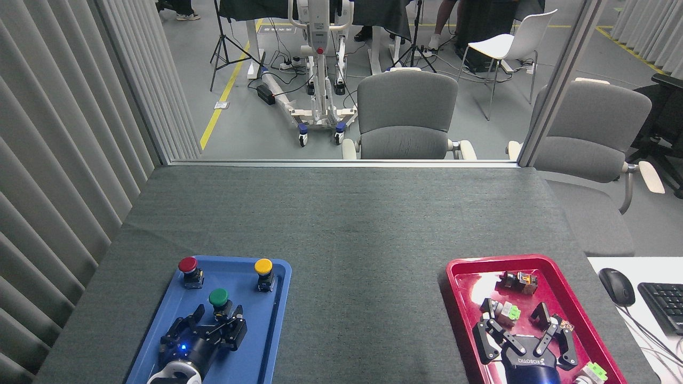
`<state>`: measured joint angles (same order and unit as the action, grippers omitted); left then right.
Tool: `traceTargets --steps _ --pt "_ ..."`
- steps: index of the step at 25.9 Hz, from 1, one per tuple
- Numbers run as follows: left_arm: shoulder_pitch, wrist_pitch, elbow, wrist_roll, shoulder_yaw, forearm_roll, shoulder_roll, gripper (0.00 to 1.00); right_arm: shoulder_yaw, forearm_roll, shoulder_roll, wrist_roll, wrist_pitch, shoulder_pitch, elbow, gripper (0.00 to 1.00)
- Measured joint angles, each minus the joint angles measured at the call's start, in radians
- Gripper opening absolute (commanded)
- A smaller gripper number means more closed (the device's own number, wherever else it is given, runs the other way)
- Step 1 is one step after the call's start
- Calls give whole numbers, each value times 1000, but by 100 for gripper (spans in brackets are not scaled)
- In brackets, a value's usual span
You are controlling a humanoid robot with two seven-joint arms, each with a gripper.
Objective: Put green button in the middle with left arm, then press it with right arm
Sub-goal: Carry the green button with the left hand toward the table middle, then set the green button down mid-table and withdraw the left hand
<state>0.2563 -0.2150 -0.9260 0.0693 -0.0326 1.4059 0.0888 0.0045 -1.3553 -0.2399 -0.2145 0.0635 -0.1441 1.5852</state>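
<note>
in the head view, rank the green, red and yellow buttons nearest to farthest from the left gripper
1. green button, right at the left gripper, mid blue tray.
2. red button, far-left corner; yellow button, far-right corner: too close to call.

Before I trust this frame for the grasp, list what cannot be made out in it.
1. Head view: the black boxy base of the green button is partly covered by the left gripper; contact cannot be told.
2. Head view: the right gripper hides part of the red tray; its wrist is cut off by the bottom edge.
3. Head view: the small parts in that tray are too small to identify.
</note>
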Motion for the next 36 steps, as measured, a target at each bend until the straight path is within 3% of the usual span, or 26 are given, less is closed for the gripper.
traceTargets --steps 2,6,12,15,18,22,25,29,33,34,35,36 --pt "6 2 20 4 0 1 4 29 -1 0 4 0 0 -2 0 99" --pt "3 -9 29 44 1 5 15 0 -1 0 17 7 0 -4 -1 99" --pt "-35 -59 -32 136 3 5 36 0 -1 0 24 29 0 -5 -1 99" --pt "-67 -193 -156 193 24 10 39 0 -1 -1 26 30 0 -5 -1 99" --pt "-37 -300 -202 226 138 44 31 0 -1 -2 29 31 0 -5 -1 99" --pt "82 -330 -75 239 344 80 -20 0 -2 -2 31 31 0 -5 -1 99" --pt "162 -328 73 242 435 86 -85 0 0 -2 29 31 0 -5 -1 99" --pt "236 -324 268 230 474 76 -168 0 2 -3 29 32 0 -5 -1 99" --pt "266 -306 356 225 497 63 -214 0 3 -4 28 32 0 -5 -1 99" --pt "271 -294 363 228 505 61 -218 4 3 -4 28 32 0 -5 -2 99" --pt "270 -285 369 227 516 61 -221 17 3 -4 28 32 0 -5 -2 99" --pt "270 -279 372 224 526 60 -222 52 2 -4 28 32 -1 -5 -2 99"
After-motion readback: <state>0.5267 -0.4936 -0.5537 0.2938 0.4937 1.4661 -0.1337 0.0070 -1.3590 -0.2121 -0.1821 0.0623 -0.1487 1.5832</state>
